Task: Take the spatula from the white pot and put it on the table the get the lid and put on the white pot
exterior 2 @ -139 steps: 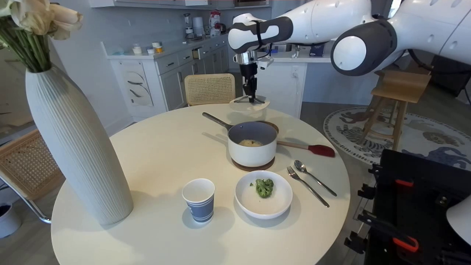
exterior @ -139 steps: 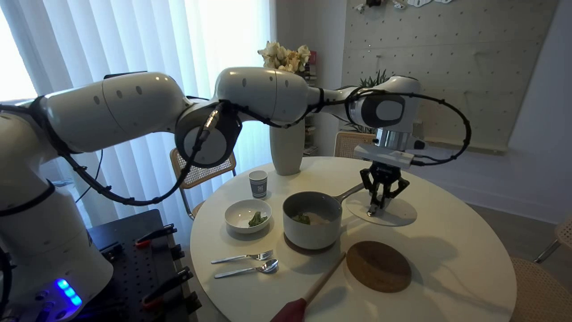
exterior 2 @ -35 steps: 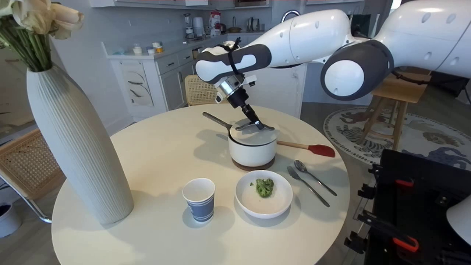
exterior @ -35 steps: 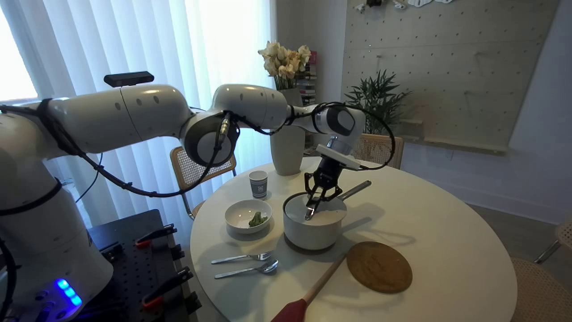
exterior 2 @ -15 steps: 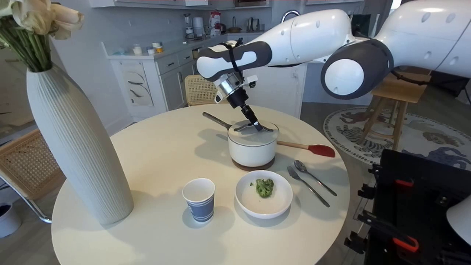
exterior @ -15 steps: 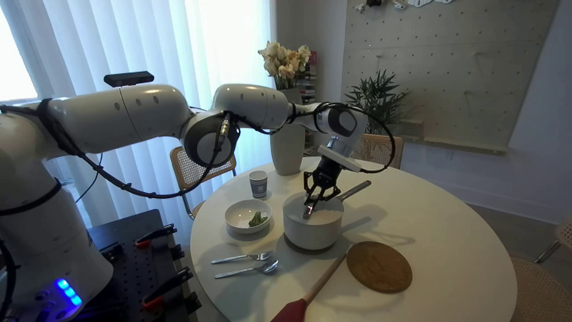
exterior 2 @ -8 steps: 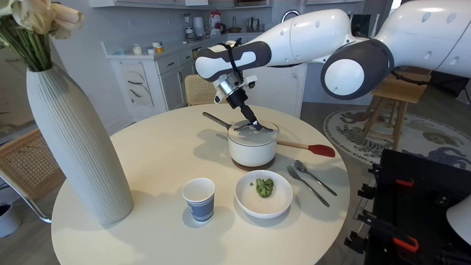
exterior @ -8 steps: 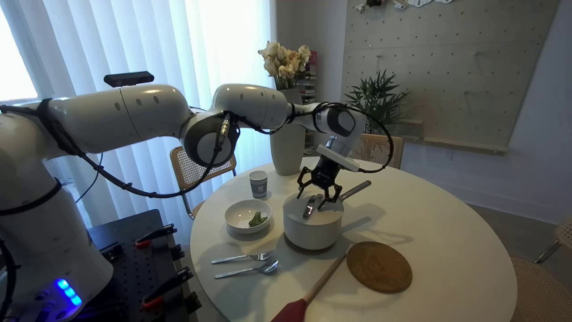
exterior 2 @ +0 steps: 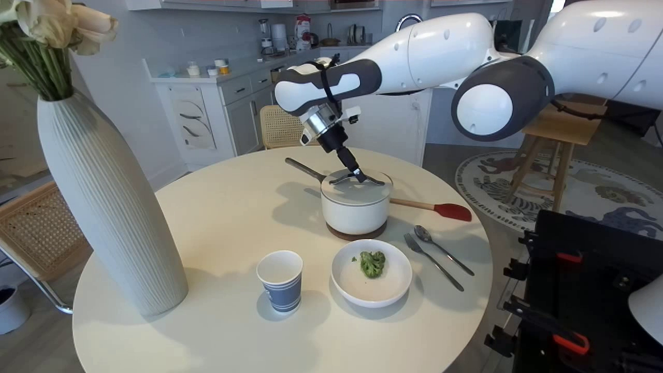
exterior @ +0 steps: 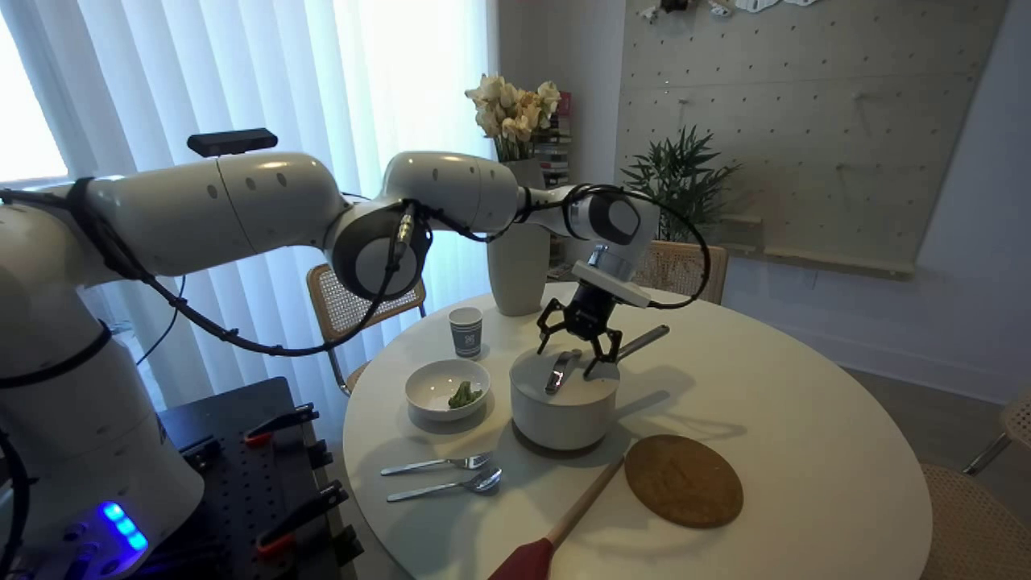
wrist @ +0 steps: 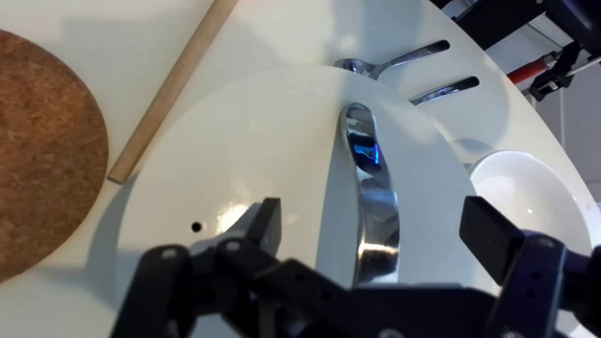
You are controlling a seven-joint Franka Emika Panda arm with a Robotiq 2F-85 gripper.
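The lid (exterior 2: 348, 195), pale and round with a shiny metal strap handle (wrist: 377, 211), lies flat on the rim of the white pot (exterior: 562, 423) and hides the pot's inside. My gripper (wrist: 371, 209) is open just above the lid. Its fingers (wrist: 270, 225) stand wide to either side of the strap handle and apart from it. On the table (exterior: 813, 451) rests the spatula (exterior: 586, 501), a wooden stick with a red head, close by the pot; the wrist view shows only its wooden part.
A brown cork disc (exterior: 683, 481) lies near the spatula's end. Under the pot is another brown disc (exterior 2: 357, 235). A white bowl (exterior 2: 339, 287) with broccoli, a paper cup (exterior 2: 282, 292), a fork (exterior: 435, 464), a spoon (exterior: 451, 485) and a tall vase (exterior 2: 114, 207) share the table.
The lid has come from beyond the pot onto its rim, carried by my gripper. Within the last second the jaws have spread and let go of its handle. The spatula has stayed put.
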